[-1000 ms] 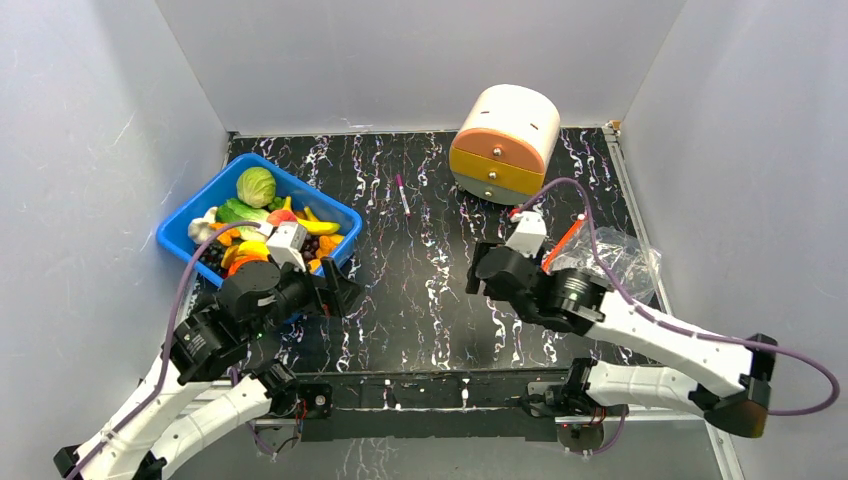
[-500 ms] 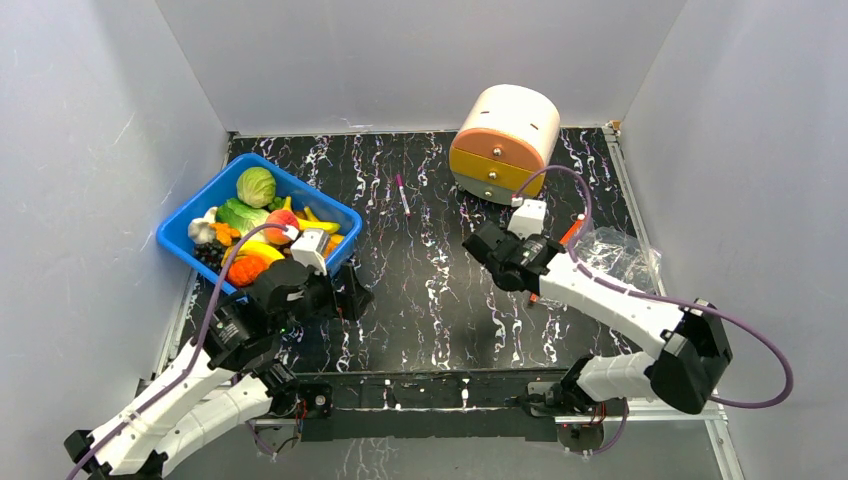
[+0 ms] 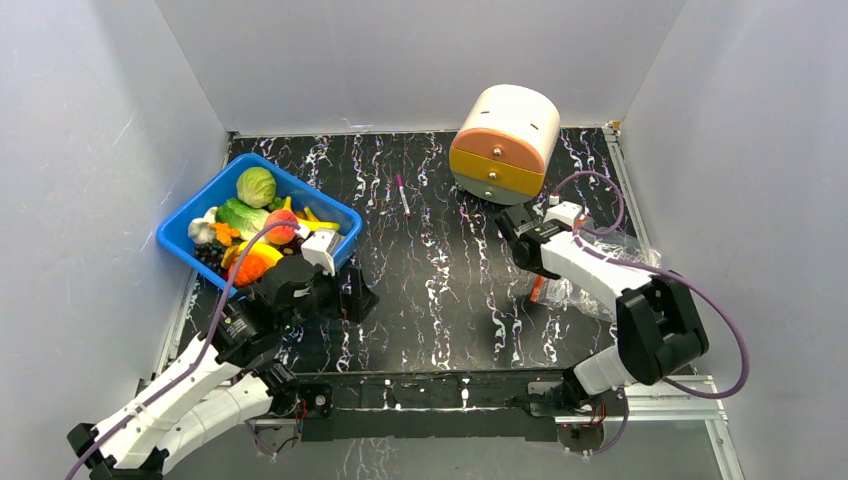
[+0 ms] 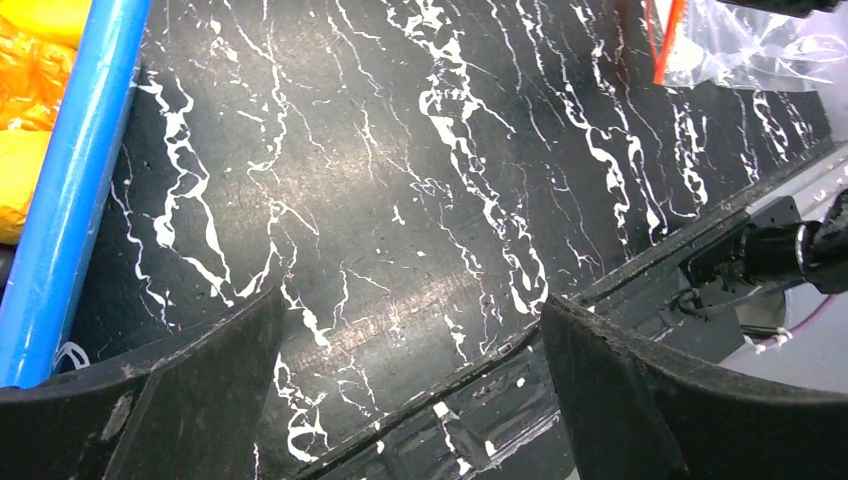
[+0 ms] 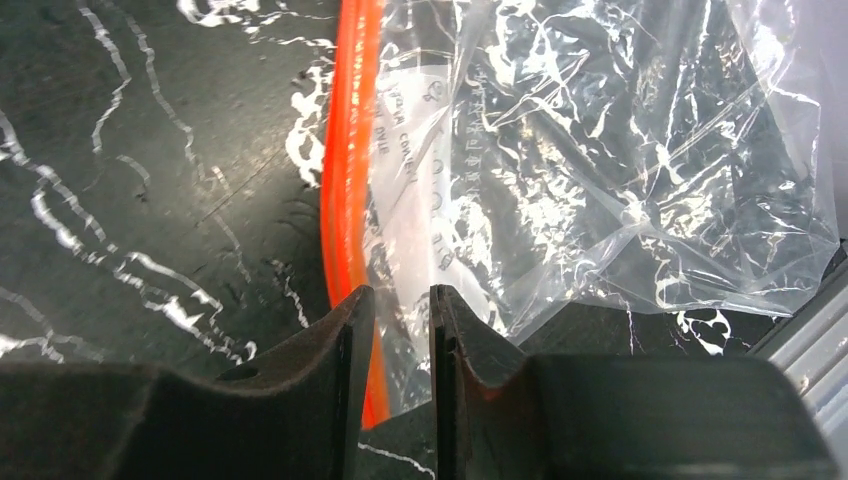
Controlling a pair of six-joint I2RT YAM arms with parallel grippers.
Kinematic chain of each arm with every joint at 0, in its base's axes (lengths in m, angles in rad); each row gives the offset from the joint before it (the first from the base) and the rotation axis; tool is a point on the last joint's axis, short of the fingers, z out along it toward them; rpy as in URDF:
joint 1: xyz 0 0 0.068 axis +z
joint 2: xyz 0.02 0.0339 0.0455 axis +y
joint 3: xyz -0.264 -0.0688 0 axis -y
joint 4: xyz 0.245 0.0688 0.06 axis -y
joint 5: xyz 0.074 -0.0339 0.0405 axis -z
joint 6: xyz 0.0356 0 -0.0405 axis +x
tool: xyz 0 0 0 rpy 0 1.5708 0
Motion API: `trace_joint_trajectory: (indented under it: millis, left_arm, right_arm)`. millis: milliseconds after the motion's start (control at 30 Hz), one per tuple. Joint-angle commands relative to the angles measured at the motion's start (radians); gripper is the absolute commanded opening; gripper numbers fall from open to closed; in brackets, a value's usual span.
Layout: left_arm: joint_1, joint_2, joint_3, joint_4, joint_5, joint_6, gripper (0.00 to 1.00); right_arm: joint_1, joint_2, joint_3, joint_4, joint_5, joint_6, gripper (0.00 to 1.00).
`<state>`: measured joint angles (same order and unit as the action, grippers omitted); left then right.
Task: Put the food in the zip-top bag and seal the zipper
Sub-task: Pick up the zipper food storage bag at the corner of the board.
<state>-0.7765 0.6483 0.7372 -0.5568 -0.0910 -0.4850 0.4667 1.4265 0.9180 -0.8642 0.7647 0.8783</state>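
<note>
Black marbled tabletop [image 3: 430,260]: right gripper [image 5: 402,330] part open above zip-top bag [image 5: 600,180] beside its orange zipper [image 5: 350,150] at 3 o'clock, presumably to hold the mouth; left gripper [image 4: 410,350] spread, empty, near food [image 3: 256,186] in blue bin [image 3: 190,222] at 10 o'clock.

Table [image 3: 430,270]: bin [image 3: 300,183] at far left, food [image 3: 256,186] heaped in it. Pen [image 3: 402,194] lies behind centre, between bin and drawer box [image 3: 503,140]. Drawer box sits right of centre, near the back wall. Bag [image 3: 610,255] flat on table at right, before the drawer box, zipper [image 5: 345,150] edge toward centre. Left gripper [image 4: 410,330] just before bin's near corner. Right gripper [image 5: 402,320] at zipper edge, bag below its fingers.
</note>
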Motion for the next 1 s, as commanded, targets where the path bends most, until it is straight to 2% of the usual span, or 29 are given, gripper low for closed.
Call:
trace_joint_trajectory:
  millis: [0,67,233,500,767,967]
  left_arm:
    - [-0.006,-0.052,-0.011,0.032,0.07,0.053,0.98]
    - [-0.006,-0.081,-0.02,0.042,0.091,0.067,0.98]
    - [-0.006,-0.124,-0.036,0.059,0.101,0.076,0.98]
    - [-0.006,-0.115,-0.031,0.054,0.105,0.08,0.98]
    - [-0.006,-0.12,-0.03,0.051,0.097,0.079,0.98]
    - [-0.006,-0.124,-0.032,0.051,0.095,0.078,0.98]
  right_arm:
    - [-0.049,0.05,-0.003,0.061,0.047,0.021,0.25]
    - [-0.05,0.067,-0.002,0.086,0.039,0.01,0.26]
    - [-0.05,0.061,-0.004,0.162,-0.034,-0.06,0.36]
    - [-0.05,0.086,0.001,0.189,-0.044,-0.058,0.38]
    - [-0.049,0.165,0.002,0.163,0.007,-0.046,0.34]
    - [-0.049,0.15,-0.006,0.155,0.029,-0.045,0.23]
